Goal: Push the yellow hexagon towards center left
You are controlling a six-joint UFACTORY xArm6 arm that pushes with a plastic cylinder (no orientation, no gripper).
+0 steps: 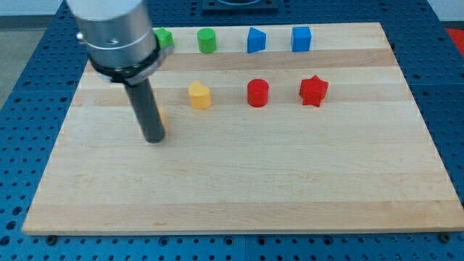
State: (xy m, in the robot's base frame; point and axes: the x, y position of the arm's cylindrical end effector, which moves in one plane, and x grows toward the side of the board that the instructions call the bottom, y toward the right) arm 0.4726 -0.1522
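Wooden tabletop [239, 188], pale planks, on a blue perforated base [22, 94].

My tip [154, 139] rests on the tabletop in the view's left half, at about mid height. The rod rises from it, leaning slightly to the view's upper left, into a grey cylindrical arm housing [116, 29] that fills the view's top left corner. No gripper on this arm; only the rod, so there is nothing to be wide, narrow or holding.

A sliver of yellow-orange [162, 116] shows at the rod's right edge, just above the tip. It is touching or just behind the rod; most of it is hidden, so its shape cannot be told. This may be the yellow hexagon, but I cannot confirm it.

Middle row, from the view's left to right:
- yellow block [199, 95], heart-shaped top with rounded lobes. It sits to the upper right of the tip, apart from it.
- red cylinder [257, 93], near the view's centre.
- red star [313, 90], right of the cylinder.

Top row, near the tabletop's far edge:
- green block [164, 38], partly hidden by the housing; shape cannot be told.
- green cylinder [207, 40].
- blue block [256, 40], with a slanted top.
- blue cube [301, 38].

Blocks in each row stand apart from one another, none touching. The two rows are well apart.
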